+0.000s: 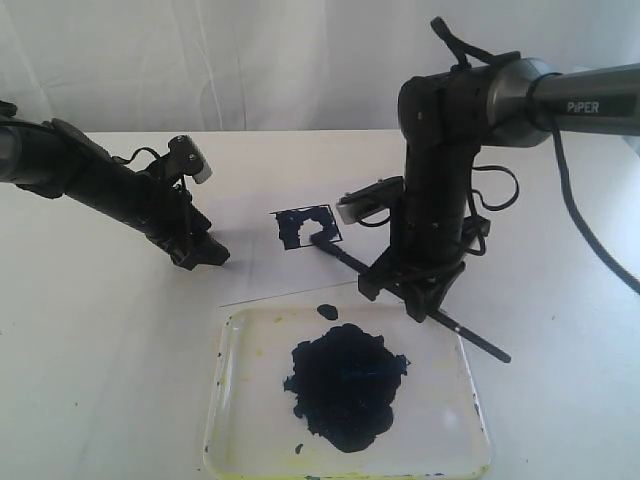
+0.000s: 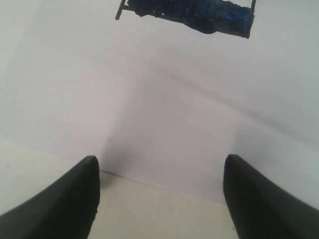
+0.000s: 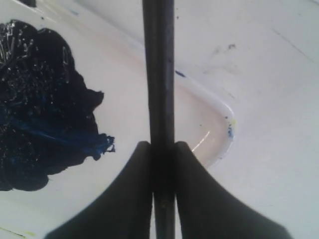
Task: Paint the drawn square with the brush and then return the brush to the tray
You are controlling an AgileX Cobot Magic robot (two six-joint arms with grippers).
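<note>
Clamping brush — right hand closed tight; left hand spread wide, empty.

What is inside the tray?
Dark paint blob and yellowish stains in the tray; the brush is outside, held by the right gripper. Tray floor under the blob is hidden.

The tray is seen as white glossy plastic, its paint blob as shiny. The paper sheet is seen as matt.

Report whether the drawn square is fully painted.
Partly painted: dark blue covers much of the drawn square, but white shows inside the outline near the brush tip.
</note>
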